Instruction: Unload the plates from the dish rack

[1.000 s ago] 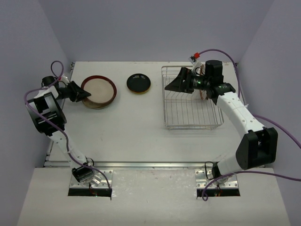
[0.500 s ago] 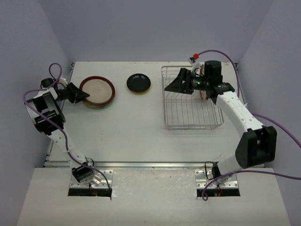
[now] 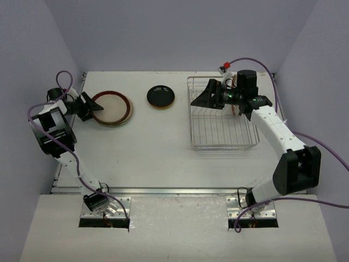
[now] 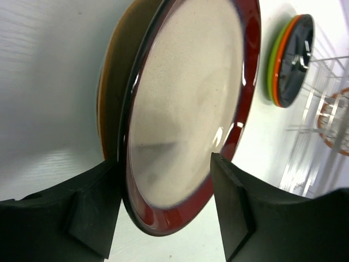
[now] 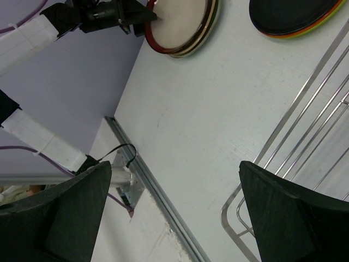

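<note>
A brown-rimmed plate [image 3: 113, 107] with a cream inside lies on top of a small stack at the back left; it also shows in the left wrist view [image 4: 185, 98] and the right wrist view [image 5: 177, 22]. My left gripper [image 3: 92, 107] is open, its fingers astride that plate's near rim [image 4: 163, 169]. A black plate [image 3: 161, 96] tops a lime green and orange stack [image 4: 275, 65]. The dish rack [image 3: 218, 144] stands at the right. One patterned plate [image 4: 335, 117] stands in it, mostly hidden by my right wrist. My right gripper [image 3: 203, 98] is wide open and empty over the rack's left end [image 5: 175, 166].
Purple cables loop off both arms. A metal rail [image 5: 163, 196] runs along the table's near edge. Grey walls close in the table on the left, back and right.
The brown-rimmed plate has settled flatter onto the stack. My left gripper has drawn back to the left, toward the plate's rim. The right arm has barely moved.
</note>
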Controlling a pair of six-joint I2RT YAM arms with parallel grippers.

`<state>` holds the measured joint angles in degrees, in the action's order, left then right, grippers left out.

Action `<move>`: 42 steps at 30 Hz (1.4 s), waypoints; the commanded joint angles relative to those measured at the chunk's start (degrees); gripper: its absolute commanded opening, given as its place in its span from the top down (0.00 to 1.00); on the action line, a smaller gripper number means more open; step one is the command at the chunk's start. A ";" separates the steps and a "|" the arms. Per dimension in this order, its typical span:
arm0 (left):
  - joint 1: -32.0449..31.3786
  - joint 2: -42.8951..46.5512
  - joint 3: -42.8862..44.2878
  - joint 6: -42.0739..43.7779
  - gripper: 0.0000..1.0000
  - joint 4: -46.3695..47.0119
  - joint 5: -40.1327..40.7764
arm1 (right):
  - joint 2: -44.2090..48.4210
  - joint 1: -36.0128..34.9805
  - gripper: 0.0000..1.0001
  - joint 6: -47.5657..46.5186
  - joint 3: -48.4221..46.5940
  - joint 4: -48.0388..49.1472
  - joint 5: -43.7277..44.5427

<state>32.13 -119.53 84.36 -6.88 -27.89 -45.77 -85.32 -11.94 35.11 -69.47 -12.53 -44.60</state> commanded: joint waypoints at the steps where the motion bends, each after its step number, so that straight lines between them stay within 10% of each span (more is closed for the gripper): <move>1: 0.19 4.14 1.24 4.76 0.39 0.63 13.06 | -0.37 -0.18 0.01 -0.66 -2.60 1.29 -0.92; 17: -7.91 8.41 -0.93 11.09 0.08 1.17 29.90 | -0.55 -0.18 0.01 -1.62 -2.86 0.14 0.48; 42: -11.48 12.73 5.46 12.24 0.00 1.26 45.28 | -1.60 -0.18 0.01 -2.59 -5.11 -2.76 1.65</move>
<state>20.91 -112.08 85.90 3.81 -28.53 -4.87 -87.02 -11.94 33.16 -71.54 -15.76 -43.40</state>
